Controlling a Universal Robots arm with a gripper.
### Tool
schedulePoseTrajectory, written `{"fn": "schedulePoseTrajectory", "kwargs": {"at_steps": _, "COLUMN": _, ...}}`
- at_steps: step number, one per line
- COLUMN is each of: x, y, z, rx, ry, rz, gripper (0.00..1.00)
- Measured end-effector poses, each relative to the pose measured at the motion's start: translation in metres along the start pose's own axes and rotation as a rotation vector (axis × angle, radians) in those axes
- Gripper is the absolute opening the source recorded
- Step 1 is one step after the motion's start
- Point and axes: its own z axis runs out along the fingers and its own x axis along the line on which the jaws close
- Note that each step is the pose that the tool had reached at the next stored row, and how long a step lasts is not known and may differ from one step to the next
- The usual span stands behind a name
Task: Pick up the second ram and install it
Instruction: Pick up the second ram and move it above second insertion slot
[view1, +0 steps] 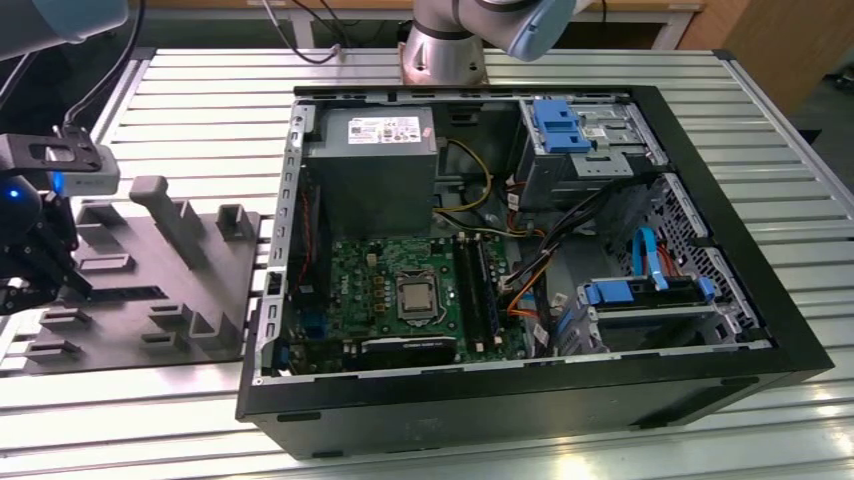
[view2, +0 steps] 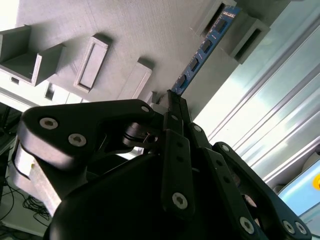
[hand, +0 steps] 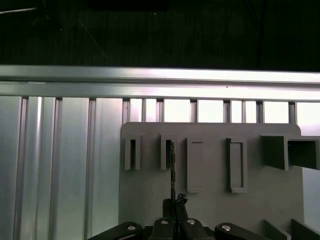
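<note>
The second ram (view2: 205, 47) is a thin blue-green stick with black chips. My gripper (view2: 172, 100) is shut on one end of it, and its far end reaches to a slotted grey block of the holder tray (view2: 115, 30). Seen edge-on in the first wrist view, the second ram (hand: 172, 170) runs from my gripper (hand: 176, 200) up beside a narrow slot of the holder tray (hand: 150, 200). In the exterior view my gripper (view1: 34, 280) hangs over the holder tray (view1: 147, 330) at the exterior view's left. The motherboard's long memory slots (view1: 477, 285) lie right of the processor inside the open case.
The open computer case (view1: 747, 300) fills the middle of the ribbed metal table (view1: 174, 120), with power supply (view1: 371, 150), cables and blue drive brackets (view1: 561, 125) inside. Upright grey blocks (view1: 167, 215) rise from the tray. The arm's base (view1: 447, 50) stands behind the case.
</note>
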Motion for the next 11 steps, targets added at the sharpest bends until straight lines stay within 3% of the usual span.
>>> {"fn": "schedulePoseTrajectory", "kwargs": {"at_steps": 11, "x": -0.0002, "y": 0.0003, "z": -0.0059, "rx": 0.0001, "ry": -0.0018, "rz": 0.000, "gripper": 0.12}}
